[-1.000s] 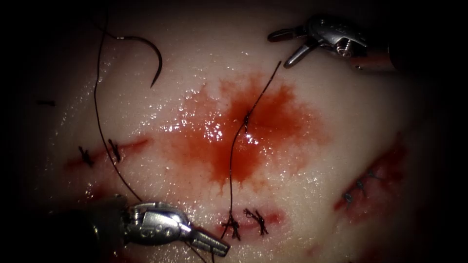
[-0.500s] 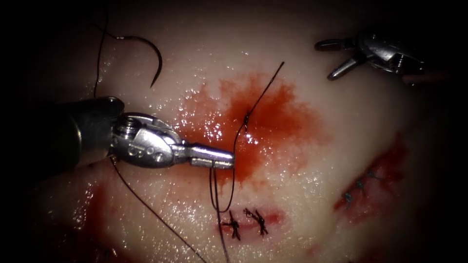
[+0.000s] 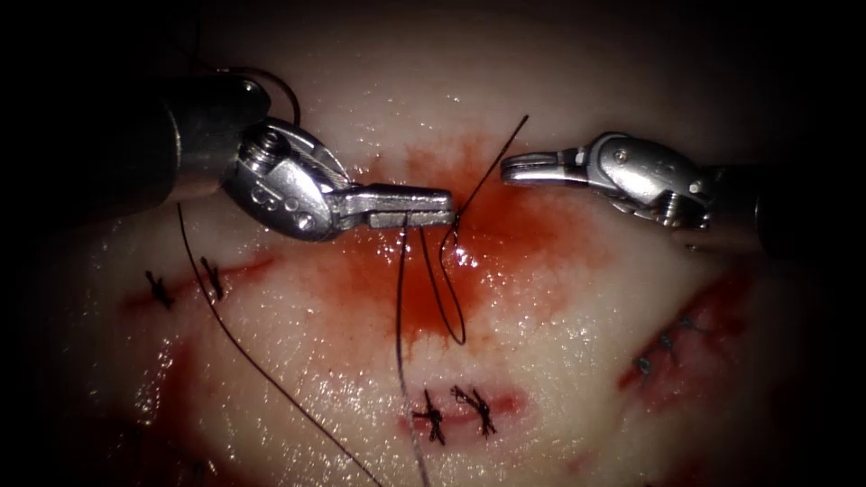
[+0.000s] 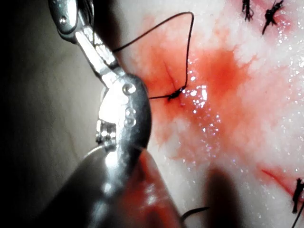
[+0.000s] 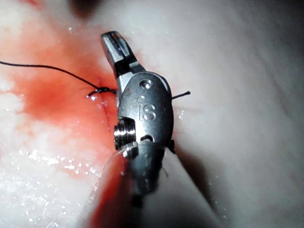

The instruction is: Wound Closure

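My left tool (image 3: pixel 442 206) reaches over the red fluid (image 3: pixel 505 243) on the tissue, jaws shut on the thread (image 3: pixel 400 298), which hangs from them in a loop down toward the lower stitches. The loop (image 4: pixel 189 42) runs back to a knot (image 3: pixel 456 219) in the tissue. From that knot a free thread tail (image 3: pixel 505 144) rises up and right. My right tool (image 3: pixel 507 169) has its jaws shut, holding nothing, tips just right of the tail. That tail (image 5: pixel 183 95) passes behind the right tool's (image 5: pixel 113 42) body in the right wrist view. The curved needle (image 3: pixel 287 93) lies free on the tissue at upper left, partly behind the left shaft.
Two tied stitches (image 3: pixel 456 413) close a short cut at the lower middle. Another stitched cut (image 3: pixel 185 284) lies at the left and a third (image 3: pixel 667 343) at the right. A long strand (image 3: pixel 244 352) trails across the lower left tissue.
The left tool has risen from the bottom edge to the middle, drawing the thread up into a loop. The right tool came down and left toward the tail and shut its jaws.
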Tool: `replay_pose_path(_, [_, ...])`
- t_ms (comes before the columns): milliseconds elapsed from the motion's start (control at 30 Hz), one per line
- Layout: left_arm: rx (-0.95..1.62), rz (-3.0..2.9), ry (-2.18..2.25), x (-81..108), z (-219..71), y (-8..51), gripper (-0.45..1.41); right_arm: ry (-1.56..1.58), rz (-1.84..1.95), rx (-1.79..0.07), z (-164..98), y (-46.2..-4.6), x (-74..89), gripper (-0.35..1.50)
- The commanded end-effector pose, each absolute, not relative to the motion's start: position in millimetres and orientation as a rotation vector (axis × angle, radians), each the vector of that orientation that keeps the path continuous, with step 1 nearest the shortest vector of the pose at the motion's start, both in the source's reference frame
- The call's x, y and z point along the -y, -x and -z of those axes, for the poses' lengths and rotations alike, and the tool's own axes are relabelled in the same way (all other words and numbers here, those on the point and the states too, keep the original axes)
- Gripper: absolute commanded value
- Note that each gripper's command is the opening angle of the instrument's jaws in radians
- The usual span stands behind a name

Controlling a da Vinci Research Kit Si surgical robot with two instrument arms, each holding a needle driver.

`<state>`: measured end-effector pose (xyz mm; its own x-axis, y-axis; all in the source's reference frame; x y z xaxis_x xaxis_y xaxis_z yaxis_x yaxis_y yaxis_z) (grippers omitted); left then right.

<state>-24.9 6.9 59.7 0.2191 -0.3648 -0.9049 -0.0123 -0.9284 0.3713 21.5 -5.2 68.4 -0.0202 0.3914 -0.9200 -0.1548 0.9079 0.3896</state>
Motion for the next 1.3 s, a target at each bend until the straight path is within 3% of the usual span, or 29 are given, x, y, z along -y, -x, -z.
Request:
replay_pose_path(33, [0.355, 1.749, -2.223, -7.6, -60.5, 25.5, -0.45, -0.209, -0.441, -1.538, -69.5, -23.7, 6.3, -0.27])
replay_pose_path(733, [0.364, 1.778, -2.245, -13.8, -70.5, 26.8, -0.45, -0.356, -0.291, -1.666, -69.9, -28.4, 8.9, -0.2])
replay_pose_path(833, [0.365, 1.791, -2.241, -14.2, -71.7, 26.8, -0.45, -0.393, -0.253, -1.7, -69.1, -29.0, 9.3, -0.35])
replay_pose_path(1300, [0.38, 1.902, -2.164, -14.6, -79.8, 24.7, -0.45, -0.465, -0.366, -1.848, -68.8, -28.7, 8.5, -0.35])
